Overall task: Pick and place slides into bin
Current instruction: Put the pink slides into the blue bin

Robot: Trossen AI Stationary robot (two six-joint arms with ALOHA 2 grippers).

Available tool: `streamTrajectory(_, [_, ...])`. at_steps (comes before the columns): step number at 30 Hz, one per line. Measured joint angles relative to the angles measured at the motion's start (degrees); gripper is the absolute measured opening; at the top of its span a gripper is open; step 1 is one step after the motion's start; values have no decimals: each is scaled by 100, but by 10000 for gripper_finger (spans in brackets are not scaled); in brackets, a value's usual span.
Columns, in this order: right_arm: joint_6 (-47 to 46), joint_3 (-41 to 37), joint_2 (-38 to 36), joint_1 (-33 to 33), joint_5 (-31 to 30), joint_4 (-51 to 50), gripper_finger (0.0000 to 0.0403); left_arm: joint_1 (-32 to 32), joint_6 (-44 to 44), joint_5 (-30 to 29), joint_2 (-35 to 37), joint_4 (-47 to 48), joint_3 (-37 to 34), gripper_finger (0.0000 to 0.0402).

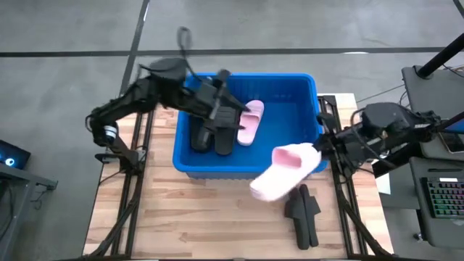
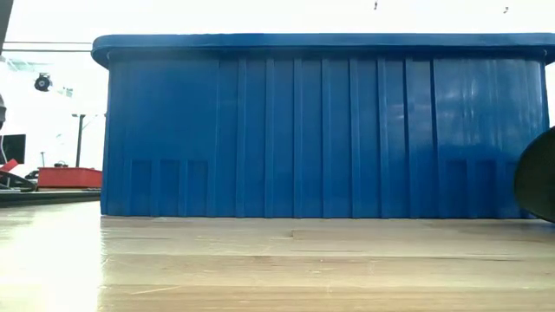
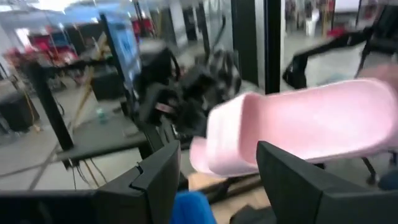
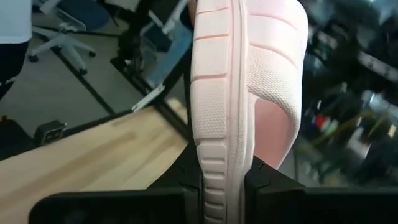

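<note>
Pale pink slide [image 1: 285, 170] pinched by its sole edge in the right hand [image 1: 319, 154], carried clear of the table [image 1: 217, 217] above the near right corner of the blue bin [image 1: 290, 87], heel overhanging the rim. Left hand [image 1: 221, 109] spread and empty over the bin, above two black slides [image 1: 214, 130] and a second pink slide [image 1: 251, 122] inside; black pair [image 1: 303, 212] left on the table. Judged light, foamy and compressible, likely to swing in an edge grip; best taken across the sole edge or the wide strap.

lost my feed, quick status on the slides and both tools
Right tool shut on pink slide, at bin front rim. Left tool open over bin. Black slide on table. Nothing blocking.
</note>
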State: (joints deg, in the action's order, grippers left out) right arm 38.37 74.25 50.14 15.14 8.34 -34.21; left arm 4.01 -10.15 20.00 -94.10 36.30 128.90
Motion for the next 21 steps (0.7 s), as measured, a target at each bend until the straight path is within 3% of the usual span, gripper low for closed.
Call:
streamTrajectory(9, [-901, -29, 53, -347, 13, -841, 31, -67, -753, 56, -577, 630, -4, 196])
streamTrajectory(14, [-949, -48, 55, -453, 17, -941, 31, -76, -824, 490, -777, 677, -4, 196])
streamTrajectory(21, [-924, -56, 87, -541, 64, -943, 31, -76, -829, 505, -1131, 460, 0, 196])
